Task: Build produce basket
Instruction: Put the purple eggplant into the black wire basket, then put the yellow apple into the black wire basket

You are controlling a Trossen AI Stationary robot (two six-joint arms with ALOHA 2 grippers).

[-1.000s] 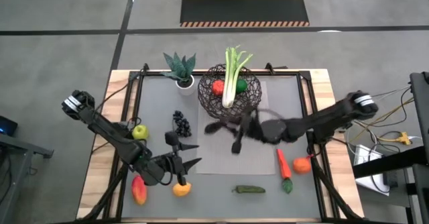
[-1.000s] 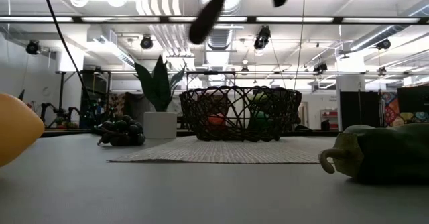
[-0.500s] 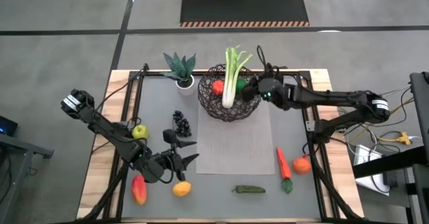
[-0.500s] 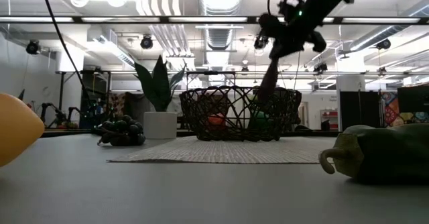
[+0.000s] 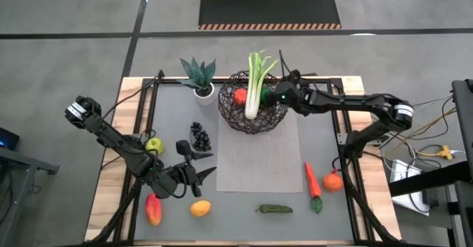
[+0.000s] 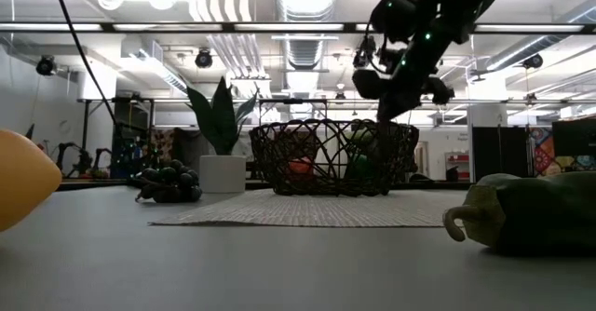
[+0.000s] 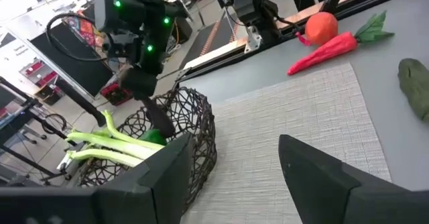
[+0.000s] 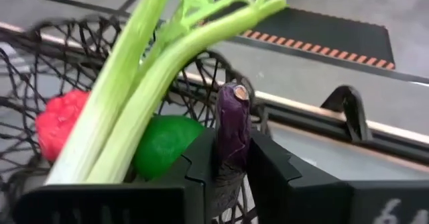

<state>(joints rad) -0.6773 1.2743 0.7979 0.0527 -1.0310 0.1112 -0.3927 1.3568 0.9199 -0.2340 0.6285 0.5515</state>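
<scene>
The dark wire basket (image 5: 253, 106) stands at the far middle of the table. In it are a leek (image 5: 255, 84) leaning on the rim, a red fruit (image 5: 240, 96) and a green fruit (image 8: 164, 143). My right gripper (image 5: 279, 97) hovers over the basket's right rim, shut on a purple eggplant (image 8: 232, 127). My left gripper (image 5: 198, 167) stands open above the table's near left. It is close to an orange fruit (image 5: 199, 208) and a red-yellow fruit (image 5: 153, 208), with nothing between its fingers. My right gripper pinches the eggplant's middle (image 8: 232, 153) between its two fingers, and one end (image 8: 234, 93) sticks out past them. The fingers come from the table's right, slanting down. The eggplant (image 7: 157, 113) hangs slanting into the basket's opening; whether it touches the wire, I cannot tell.
A white pot with a spiky plant (image 5: 198, 77) stands left of the basket. Grapes (image 5: 199, 136) and a green apple (image 5: 154, 145) lie at the left. A carrot (image 5: 312, 182), an orange fruit (image 5: 332, 180) and a green pepper (image 5: 275, 209) lie near right, beside the woven mat (image 5: 259, 162).
My right gripper has swung from above the middle of the mat toward the far edge, to the basket's right rim, turning and tipping as it went. The eggplant has gone with it, from held high and slanted to hanging down into the basket. My left gripper has drawn back slightly.
</scene>
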